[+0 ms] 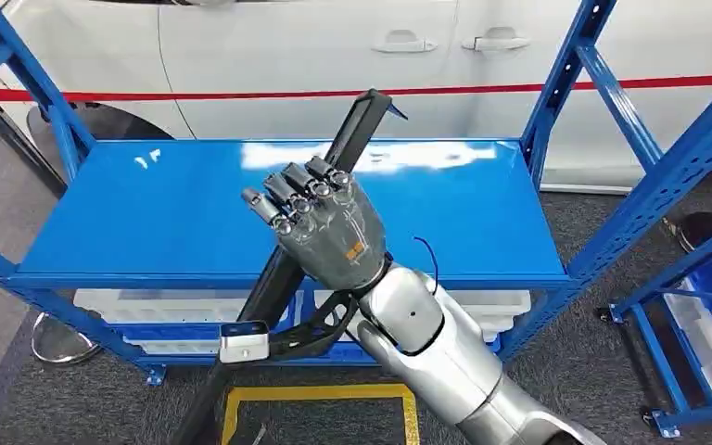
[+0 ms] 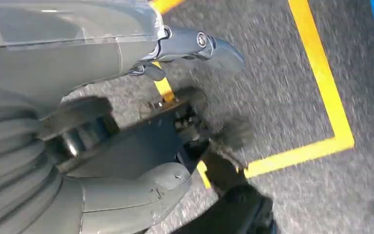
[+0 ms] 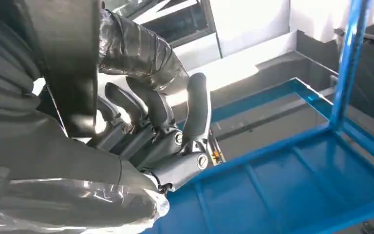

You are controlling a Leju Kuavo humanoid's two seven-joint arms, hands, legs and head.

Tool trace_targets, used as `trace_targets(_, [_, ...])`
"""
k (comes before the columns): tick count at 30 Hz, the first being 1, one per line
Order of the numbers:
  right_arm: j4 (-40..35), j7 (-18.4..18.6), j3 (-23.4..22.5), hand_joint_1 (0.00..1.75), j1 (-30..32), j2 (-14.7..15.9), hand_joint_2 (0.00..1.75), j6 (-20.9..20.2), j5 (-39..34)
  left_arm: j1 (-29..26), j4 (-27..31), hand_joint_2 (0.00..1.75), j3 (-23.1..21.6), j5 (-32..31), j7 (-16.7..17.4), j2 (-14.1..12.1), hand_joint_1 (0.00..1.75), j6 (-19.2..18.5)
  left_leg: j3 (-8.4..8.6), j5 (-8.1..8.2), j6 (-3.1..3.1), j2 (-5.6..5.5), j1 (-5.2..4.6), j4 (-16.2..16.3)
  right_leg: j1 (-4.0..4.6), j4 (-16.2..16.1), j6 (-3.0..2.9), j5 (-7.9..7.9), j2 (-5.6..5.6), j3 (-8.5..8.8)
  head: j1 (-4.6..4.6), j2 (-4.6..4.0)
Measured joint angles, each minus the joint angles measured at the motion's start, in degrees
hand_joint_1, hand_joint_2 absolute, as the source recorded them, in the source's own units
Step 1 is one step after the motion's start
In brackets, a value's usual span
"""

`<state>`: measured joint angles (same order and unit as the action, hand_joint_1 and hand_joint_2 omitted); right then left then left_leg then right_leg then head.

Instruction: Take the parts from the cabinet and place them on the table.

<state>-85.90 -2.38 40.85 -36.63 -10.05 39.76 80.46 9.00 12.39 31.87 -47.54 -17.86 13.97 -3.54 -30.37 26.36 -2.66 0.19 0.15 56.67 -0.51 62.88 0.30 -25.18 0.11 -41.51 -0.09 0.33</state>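
above blue shelf (image 1: 148,213), right hand (image 1: 320,222) grips long black part (image 1: 357,125); white car (image 1: 287,46) behind.

Long black part (image 1: 352,139), tilted over shelf (image 1: 148,213)

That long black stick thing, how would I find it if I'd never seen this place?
Find the big blue shelf in front of the white car. Above its middle, the robot's right hand grips a long black part that slants from the floor side up over the shelf top. It is the one dark, thin bar crossing all that blue.
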Motion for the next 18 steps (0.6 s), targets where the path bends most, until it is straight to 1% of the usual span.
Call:
trace_targets(1, [0.0,0.0,0.0,1.75,0.07,0.0,1.75,0.0,-0.09,0.11,0.0,1.75,0.0,0.02,0.02,0.0,0.0,0.0,-0.9,-0.59,-0.09,0.09,-0.12,0.02,-0.07,4.33,0.11,-3.94,-0.03,-1.18,-0.04,0.0])
trace_targets(2, [0.0,0.0,0.0,1.75,0.28,0.0,1.75,0.02,-0.09,0.15,0.0,1.75,0.0,0.02,0.02,0.0,0.0,0.0,-1.71,-1.15,-0.14,0.16,-0.2,0.1,-0.15,8.52,0.22,-6.68,-0.03,-2.07,-0.04,0.0])
trace_targets(3, [0.0,0.0,-0.02,1.75,0.45,0.0,1.75,0.02,-0.09,0.12,0.0,1.75,0.0,0.02,0.02,0.0,0.0,0.0,-2.57,-1.73,-0.08,0.23,-0.23,0.22,-0.2,12.07,0.35,-8.0,-0.04,-2.66,-0.04,0.0])
trace_targets(4, [0.02,0.0,0.0,1.75,0.57,0.02,1.75,0.02,-0.09,0.11,0.0,1.75,0.0,0.02,0.02,0.0,0.0,0.0,-3.52,-2.26,0.01,0.3,-0.24,0.44,-0.25,14.15,0.43,-7.66,-0.05,-2.56,-0.04,0.0])
trace_targets(5, [0.02,0.0,-0.02,1.75,0.68,0.02,1.75,0.02,-0.09,0.11,0.0,1.75,0.0,0.02,0.02,0.0,0.0,0.0,-4.56,-2.77,0.1,0.36,-0.23,0.77,-0.34,13.9,0.55,-5.93,-0.08,-1.32,-0.04,0.0])
trace_targets(6, [0.02,-0.02,0.0,1.75,0.68,0.02,1.75,0.02,-0.09,0.12,0.0,1.75,0.0,0.02,0.02,0.0,0.0,0.0,-5.63,-3.24,0.33,0.36,-0.17,1.21,-0.45,11.2,0.6,-3.76,-0.09,1.29,-0.04,0.0])
trace_targets(7, [0.02,-0.02,-0.02,1.75,0.67,0.0,1.75,0.02,-0.09,0.13,0.0,1.75,0.0,0.02,0.02,0.0,0.0,0.0,-6.58,-3.56,0.57,0.35,-0.1,1.73,-0.56,6.91,0.59,-2.39,-0.1,4.8,-0.04,0.0])
trace_targets(8, [0.0,-0.02,-0.02,1.75,0.66,0.0,1.75,0.02,-0.09,0.15,0.0,1.75,0.0,0.02,0.02,0.0,0.0,0.0,-7.12,-3.78,0.85,0.33,-0.1,2.38,-0.68,2.08,0.56,-3.06,-0.09,8.48,-0.04,0.0])
trace_targets(9, [-0.11,-0.02,0.0,1.75,0.7,-0.11,1.75,0.02,-0.09,0.16,0.0,1.75,0.0,0.04,0.0,0.0,0.0,0.0,-7.91,-4.0,1.19,0.24,-0.31,2.74,-0.25,-1.99,0.45,-5.34,0.0,10.96,-0.02,0.0])
trace_targets(10, [-0.2,-0.11,0.0,1.75,0.71,-0.15,1.75,0.07,-0.11,0.11,0.0,1.75,0.0,0.04,0.02,0.0,0.0,0.0,-7.87,-4.43,1.58,0.31,-0.17,2.73,-0.01,-2.0,-0.25,-5.22,0.24,10.61,-0.13,0.0])
trace_targets(11, [-0.22,-0.11,-0.02,1.75,0.62,-0.15,1.75,0.07,-0.11,0.15,0.0,1.75,0.0,0.04,0.04,0.0,0.0,0.0,-7.94,-4.92,1.97,0.31,-0.15,2.75,-0.03,-2.43,-0.4,-4.88,0.25,10.44,-0.04,0.0])
trace_targets(12, [-0.22,-0.13,-0.02,1.75,0.63,-0.15,1.75,0.07,-0.11,0.18,0.0,1.75,0.0,0.04,0.04,0.02,0.0,0.0,-8.04,-5.46,2.37,0.3,0.07,2.57,0.46,-2.31,-0.79,-4.57,0.29,10.21,-0.13,0.0])
trace_targets(13, [-0.2,-0.13,-0.02,1.75,0.68,-0.13,1.75,0.07,-0.11,0.04,-0.02,1.75,0.0,0.04,0.04,0.02,0.0,0.0,-8.26,-5.98,2.78,0.11,0.03,2.36,0.05,-2.92,-1.54,-3.82,0.18,9.73,-0.07,0.0])
trace_targets(14, [-0.18,-0.13,-0.02,1.75,0.64,-0.15,1.75,0.07,-0.11,0.05,-0.02,1.75,0.0,0.04,0.02,0.02,0.0,0.0,-8.78,-4.85,2.94,-0.15,0.35,2.95,-0.18,-3.17,-2.0,-3.03,-0.22,9.41,-0.07,0.0])
trace_targets(15, [-0.17,-0.11,-0.02,1.75,0.64,-0.22,1.75,0.07,-0.11,-0.02,-0.02,1.75,0.0,0.04,0.07,0.02,0.0,0.0,-9.58,-1.89,3.28,-0.16,0.27,4.62,-0.2,-3.41,-2.37,-2.3,-0.12,8.69,-0.2,0.0])
trace_targets(16, [-0.17,-0.11,-0.02,1.75,0.61,-0.26,1.75,0.07,-0.11,-0.06,-0.02,1.75,0.0,0.04,0.07,0.02,0.0,0.0,-10.45,1.83,3.57,-0.14,0.44,8.13,-0.17,-3.39,-2.68,-1.57,-0.19,7.86,-0.18,0.0])
trace_targets(17, [-0.17,-0.11,-0.02,1.75,0.61,-0.28,1.75,0.07,-0.11,-0.03,-0.02,1.75,0.0,0.02,0.09,0.0,0.0,0.0,-11.29,5.15,3.82,-0.14,0.54,12.43,-0.09,-3.37,-2.73,-0.89,-0.21,6.96,-0.2,0.0])
trace_targets(18, [-0.17,-0.13,-0.02,1.75,0.62,-0.28,1.75,0.07,-0.09,0.03,-0.02,1.75,0.0,0.02,0.09,0.02,0.0,0.0,-11.8,6.88,3.99,-0.14,0.54,15.99,-0.01,-3.34,-2.73,-0.27,-0.29,6.15,-0.2,0.0])
